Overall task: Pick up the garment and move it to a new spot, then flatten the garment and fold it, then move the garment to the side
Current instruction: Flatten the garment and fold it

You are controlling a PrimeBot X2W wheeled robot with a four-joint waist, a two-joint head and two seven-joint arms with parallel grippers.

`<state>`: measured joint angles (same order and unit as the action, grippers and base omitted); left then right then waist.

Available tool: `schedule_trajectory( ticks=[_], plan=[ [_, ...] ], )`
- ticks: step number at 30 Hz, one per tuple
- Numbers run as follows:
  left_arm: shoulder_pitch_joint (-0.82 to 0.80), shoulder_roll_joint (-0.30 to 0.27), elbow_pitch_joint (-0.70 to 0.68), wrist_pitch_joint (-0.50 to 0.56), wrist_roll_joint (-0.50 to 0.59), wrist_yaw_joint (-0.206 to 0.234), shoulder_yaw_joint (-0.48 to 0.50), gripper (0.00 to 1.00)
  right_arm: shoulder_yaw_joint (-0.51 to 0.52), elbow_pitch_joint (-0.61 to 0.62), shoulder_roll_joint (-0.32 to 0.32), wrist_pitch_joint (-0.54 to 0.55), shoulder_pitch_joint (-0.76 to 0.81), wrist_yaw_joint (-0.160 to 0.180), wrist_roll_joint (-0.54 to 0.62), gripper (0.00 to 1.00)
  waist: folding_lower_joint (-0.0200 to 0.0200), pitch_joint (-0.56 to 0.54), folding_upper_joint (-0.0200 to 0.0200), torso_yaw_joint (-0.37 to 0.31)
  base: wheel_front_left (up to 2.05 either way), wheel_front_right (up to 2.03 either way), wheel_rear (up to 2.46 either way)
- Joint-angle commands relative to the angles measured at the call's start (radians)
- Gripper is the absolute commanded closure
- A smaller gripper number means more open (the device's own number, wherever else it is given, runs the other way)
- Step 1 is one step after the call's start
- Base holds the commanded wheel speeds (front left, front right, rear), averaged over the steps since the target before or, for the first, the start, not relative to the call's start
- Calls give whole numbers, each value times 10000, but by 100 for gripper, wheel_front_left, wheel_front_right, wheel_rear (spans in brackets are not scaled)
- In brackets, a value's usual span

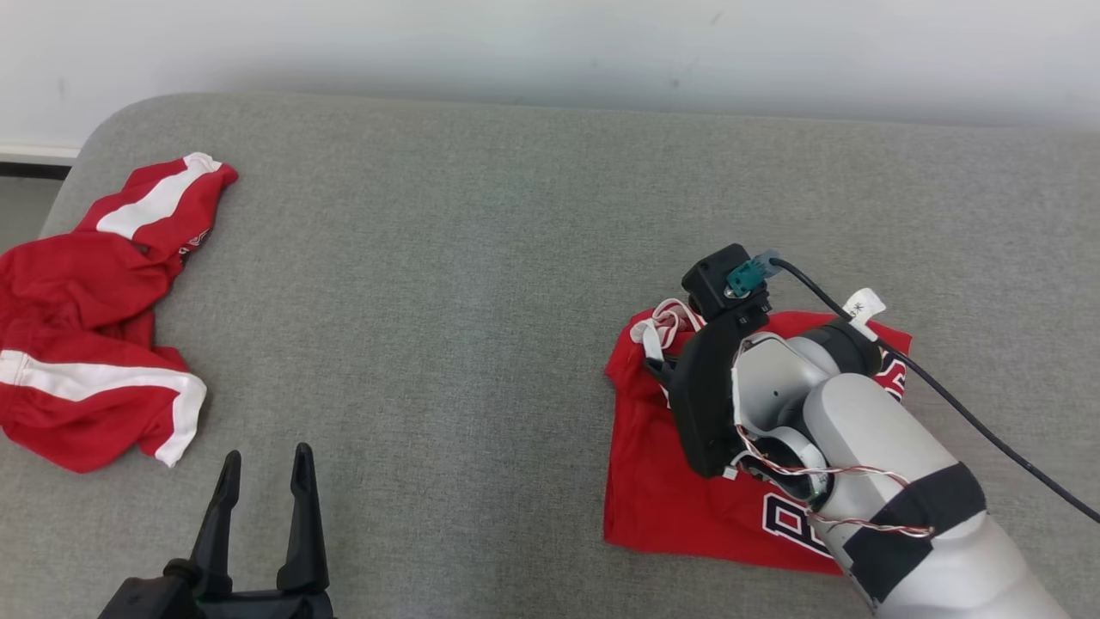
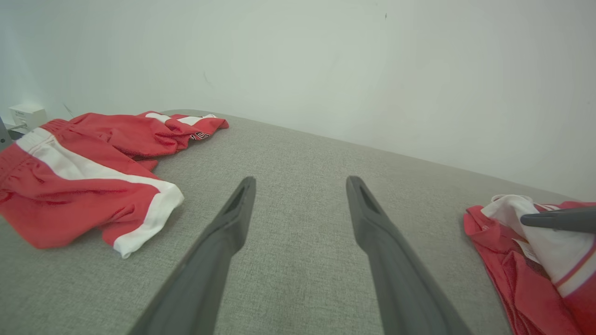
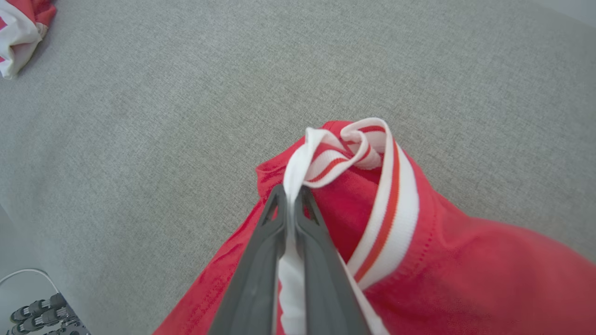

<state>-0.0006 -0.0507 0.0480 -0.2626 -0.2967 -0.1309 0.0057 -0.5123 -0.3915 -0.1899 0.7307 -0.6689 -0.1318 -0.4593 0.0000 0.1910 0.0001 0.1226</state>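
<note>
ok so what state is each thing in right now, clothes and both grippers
red jersey, folded, lying on the grey cushion, white trim pinched
red shorts, crumpled, untouched, at the cushion's left end
right gripper, shut on the red jersey's trim
left gripper, open, empty, over bare cushion

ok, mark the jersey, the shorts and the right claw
jersey (image 1: pixel 657 490), head view, lower left red panel
shorts (image 1: pixel 82 288), head view, red middle between the white stripes
right claw (image 3: pixel 292 191), right wrist view, midway between fingertips, shut on the jersey's white trim
</note>
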Motion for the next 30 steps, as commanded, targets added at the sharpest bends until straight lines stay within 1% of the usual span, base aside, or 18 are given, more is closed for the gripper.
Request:
schedule_trajectory(
  ticks=[1,2,3,4,7,10,13,17,23,26,30],
  plan=[
    [-79,3,21,-28,-41,10,39,0,-127,-224,114,-152,-184,24,-115,100,0,95,-1,112,0,0,0],
    [-92,7,21,-28,-56,10,37,0,-178,-370,171,-212,-247,24,-157,100,0,101,-1,128,0,0,0],
    [-102,5,22,-28,-72,10,39,0,-280,-448,231,-284,-289,24,-247,10,0,104,-1,142,0,0,0],
    [-105,3,21,-28,-85,10,48,0,-271,-536,305,-341,-304,24,-333,0,0,99,-1,144,0,0,0],
    [-91,3,-3,-28,-117,10,56,0,-427,-512,273,-527,-397,24,-584,0,0,78,-1,113,0,0,0],
    [-74,2,19,-28,-116,10,105,0,-518,-47,146,-691,-405,24,-838,0,0,18,-1,-14,0,0,0],
    [-11,4,24,-28,-98,10,168,0,-529,708,-59,-879,-283,24,-1076,0,0,-49,-1,-198,0,0,0],
    [110,4,-26,-28,-52,10,182,0,-151,1787,-416,-1192,118,24,-1293,0,0,-171,-1,-452,0,0,0],
    [188,4,-36,-28,-8,10,215,0,560,2927,-882,-1695,1093,24,-674,0,0,-378,-1,-728,0,0,0],
    [203,4,-28,-28,-2,10,198,0,611,3201,-986,-1846,1519,24,-335,0,0,-432,-1,-763,0,0,0],
    [182,4,-17,-28,11,10,163,0,395,3786,-1127,-2352,2431,24,546,0,0,-507,-1,-774,0,0,0]
  ],
)
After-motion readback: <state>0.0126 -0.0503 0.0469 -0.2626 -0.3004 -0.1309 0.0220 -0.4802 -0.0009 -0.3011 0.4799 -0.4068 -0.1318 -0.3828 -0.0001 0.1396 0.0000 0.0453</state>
